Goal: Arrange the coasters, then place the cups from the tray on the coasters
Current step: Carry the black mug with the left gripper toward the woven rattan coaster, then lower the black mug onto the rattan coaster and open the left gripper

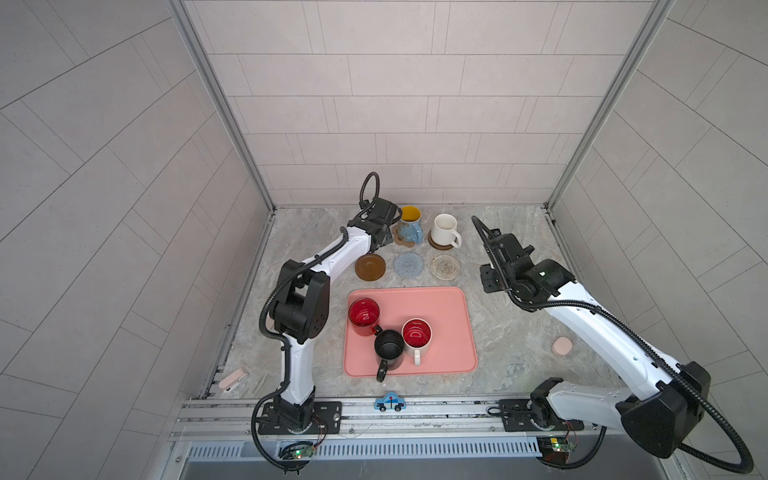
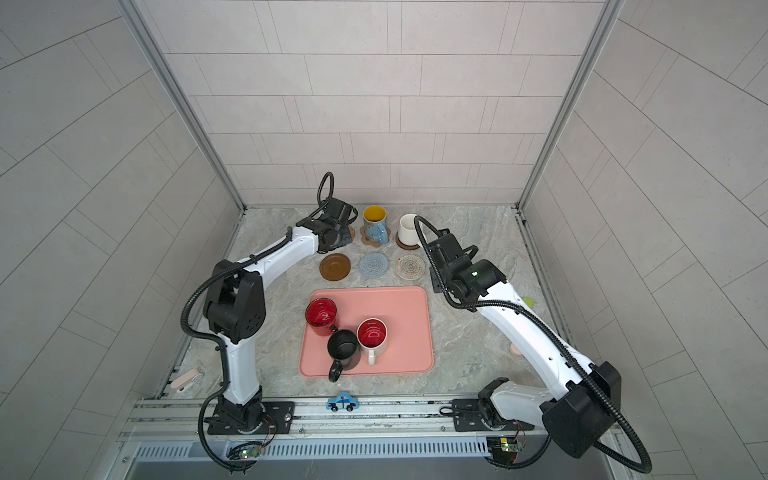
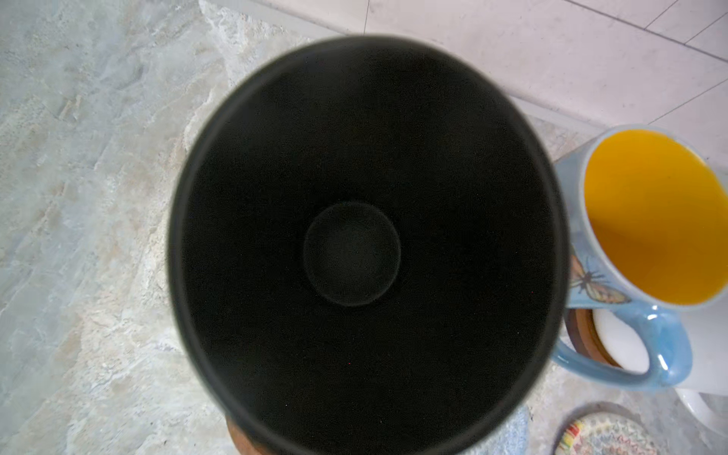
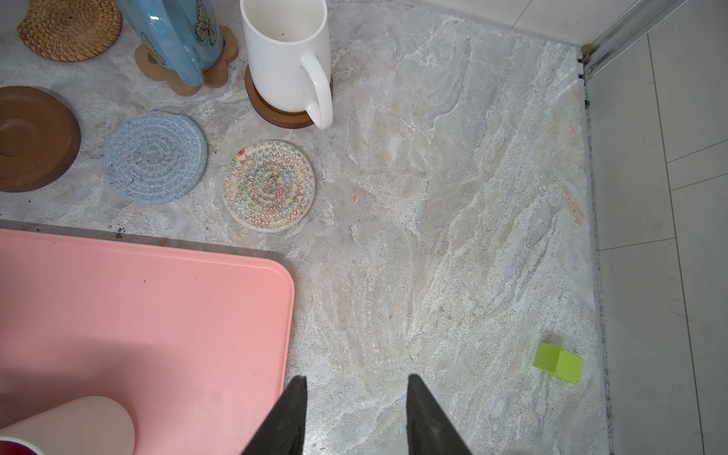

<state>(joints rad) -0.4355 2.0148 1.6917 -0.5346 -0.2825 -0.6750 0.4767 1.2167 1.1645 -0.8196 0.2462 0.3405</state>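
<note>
- On the far tabletop, my left hand hides its load from above; its wrist view alone shows the black cup it clenches.
- My right hand is released, empty.

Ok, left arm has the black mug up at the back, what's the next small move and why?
Probably lower the black mug onto the woven mat. The left gripper holds it beside the blue mug, and the right wrist view shows that mat bare, while the blue mug and white mug already stand on mats.
</note>
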